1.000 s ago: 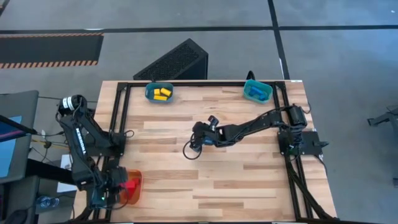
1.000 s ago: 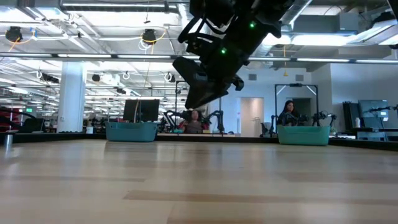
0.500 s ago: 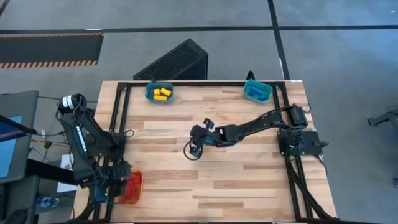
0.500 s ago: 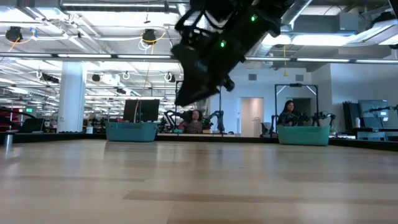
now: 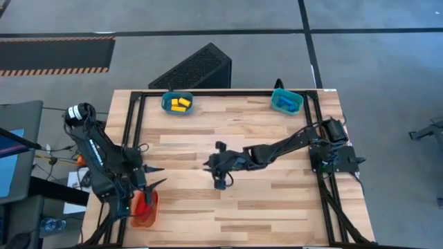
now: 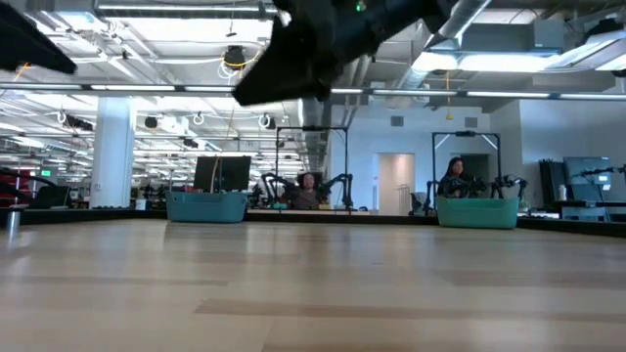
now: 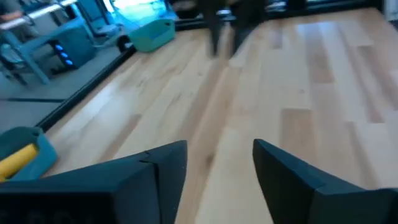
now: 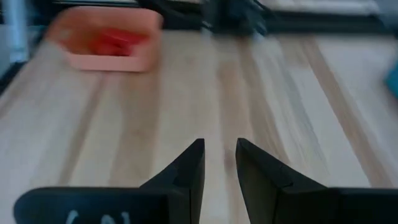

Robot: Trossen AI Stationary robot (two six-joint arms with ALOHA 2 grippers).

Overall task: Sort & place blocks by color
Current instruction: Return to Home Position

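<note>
The wooden table (image 5: 277, 200) has no loose pieces, so sorting looks finished. The left claw (image 7: 219, 152) hangs spread and empty near the orange tray (image 5: 154, 207). The right claw (image 8: 219, 148), slightly parted, holds nothing mid-table. Red blocks (image 5: 141, 205) fill that tray, and yellow blocks (image 5: 180, 104) and blue blocks (image 5: 284, 102) fill the teal trays (image 5: 164, 102). No writing is legible.

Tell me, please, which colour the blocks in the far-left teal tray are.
Yellow; the small yellow blocks show best in the high view.

No text, label, number or sign is legible in any view.
</note>
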